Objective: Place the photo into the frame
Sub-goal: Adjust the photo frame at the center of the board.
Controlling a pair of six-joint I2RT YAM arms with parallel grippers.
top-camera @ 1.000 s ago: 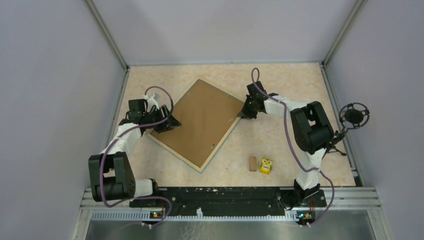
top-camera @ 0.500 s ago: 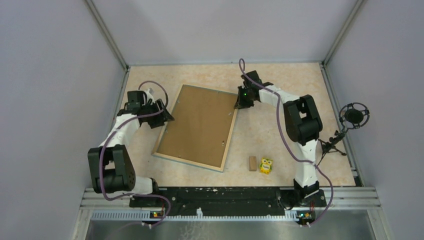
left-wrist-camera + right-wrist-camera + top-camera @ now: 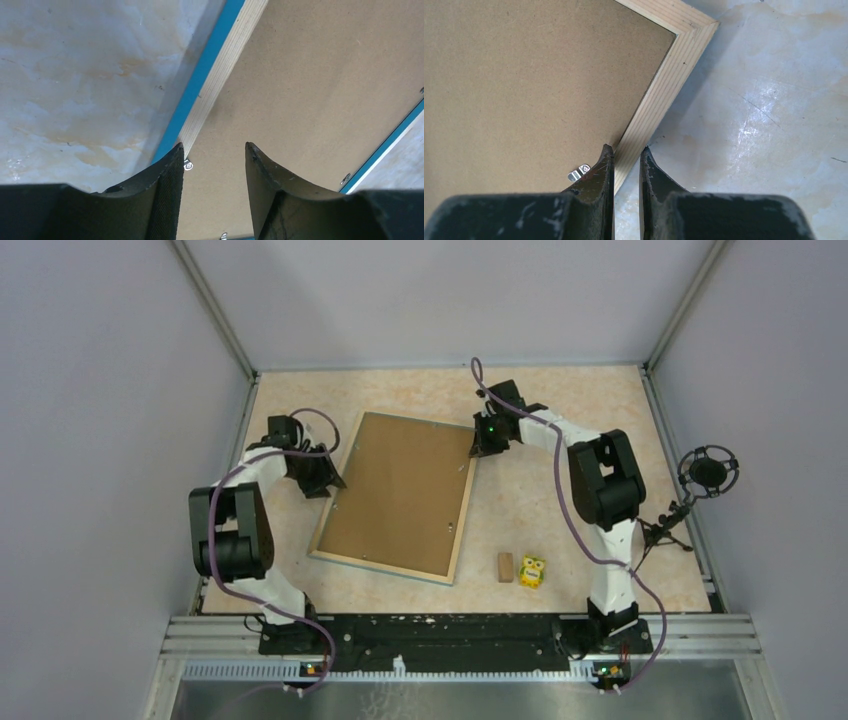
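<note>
The frame (image 3: pixel 674 75) is laid face down on the table (image 3: pixel 560 520), a bit skewed, with the brown backing board (image 3: pixel 400 490) sat in it, facing up. The photo can't be seen in any view, so whether it's already tucked under the board can't be told.

The right gripper (image 3: pixel 625 151) is nipped onto the frame's right-hand wooden rail, close to the far corner, next to a little metal tab (image 3: pixel 579 173). The left gripper (image 3: pixel 214 146) is held spread over the opposite rail, one finger above the blue edge and the other above the board, with nothing pinched.

Handling-wise, the frame is probably light and stiff. It's big and thin though, so some twist or swing should be expected if it's lifted by one corner only. The rails are the bit to be grabbed, ideally on two opposite sides. No edge is offered by the board while it's seated. The photo, being paper, would best be taken gently by an edge, since creasing is easily done.
</note>
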